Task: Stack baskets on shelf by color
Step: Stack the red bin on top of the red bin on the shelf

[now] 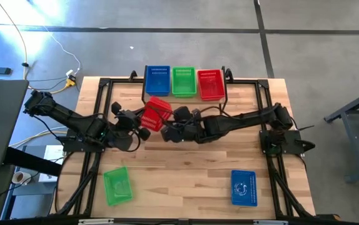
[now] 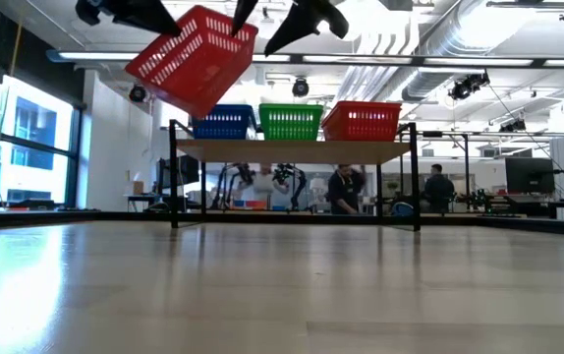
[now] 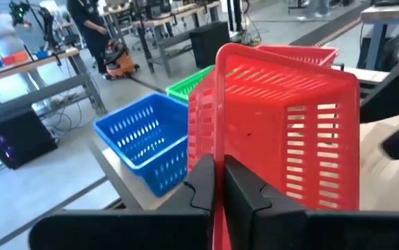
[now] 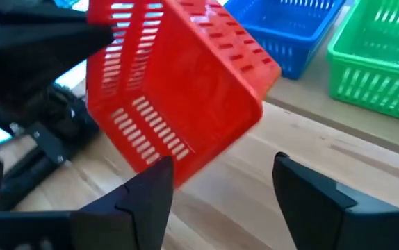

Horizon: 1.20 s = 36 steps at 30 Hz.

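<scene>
Overhead, red basket (image 1: 156, 114) hangs tilted between left end effector (image 1: 143, 122) and right end effector (image 1: 174, 125), in front of the shelf (image 1: 227, 94). Level view shows it lifted clear of the surface (image 2: 282, 285). Left wrist view shows left fingers (image 3: 248, 189) clamped on its rim. Right wrist view shows right end effector (image 4: 220, 187) spread wide, empty, just beside the basket.

Red basket (image 3: 283, 132) hides most of shelf's green basket (image 3: 185, 87) in left wrist view. People (image 2: 346, 187) behind shelf (image 2: 292, 147) too small to tell.
</scene>
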Available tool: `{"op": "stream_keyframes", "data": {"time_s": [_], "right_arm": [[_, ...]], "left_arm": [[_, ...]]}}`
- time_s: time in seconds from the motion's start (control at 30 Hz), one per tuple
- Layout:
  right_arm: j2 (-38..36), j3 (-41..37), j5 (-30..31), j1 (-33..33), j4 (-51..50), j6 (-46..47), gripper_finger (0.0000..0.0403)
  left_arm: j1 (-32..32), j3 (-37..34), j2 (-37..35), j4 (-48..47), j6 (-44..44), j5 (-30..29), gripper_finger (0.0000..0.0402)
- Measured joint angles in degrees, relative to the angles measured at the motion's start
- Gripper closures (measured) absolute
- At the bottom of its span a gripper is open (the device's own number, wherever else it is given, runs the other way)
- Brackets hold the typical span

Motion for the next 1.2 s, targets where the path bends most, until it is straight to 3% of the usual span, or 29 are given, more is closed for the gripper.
{"op": "stream_keyframes", "data": {"time_s": [0.53,0.67,0.93,1.2], "right_arm": [[1.0,-0.1,3.2,-1.3,1.0,2.0,0.0181],[1.0,-0.1,5.9,-1.3,1.2,0.0,0.0231],[1.0,-0.1,7.4,-1.4,1.6,-5.9,0.0388],[1.0,0.0,7.6,-2.3,1.5,-9.0,0.0397]], "left_arm": [[0.0,0.0,0.0,12.2,11.2,0.3,0.0401],[0.0,0.0,0.0,13.2,11.8,2.0,0.0401],[-0.1,0.0,0.0,14.1,12.1,2.5,0.0396],[-0.1,0.0,0.0,14.2,12.6,3.8,0.0350]]}}
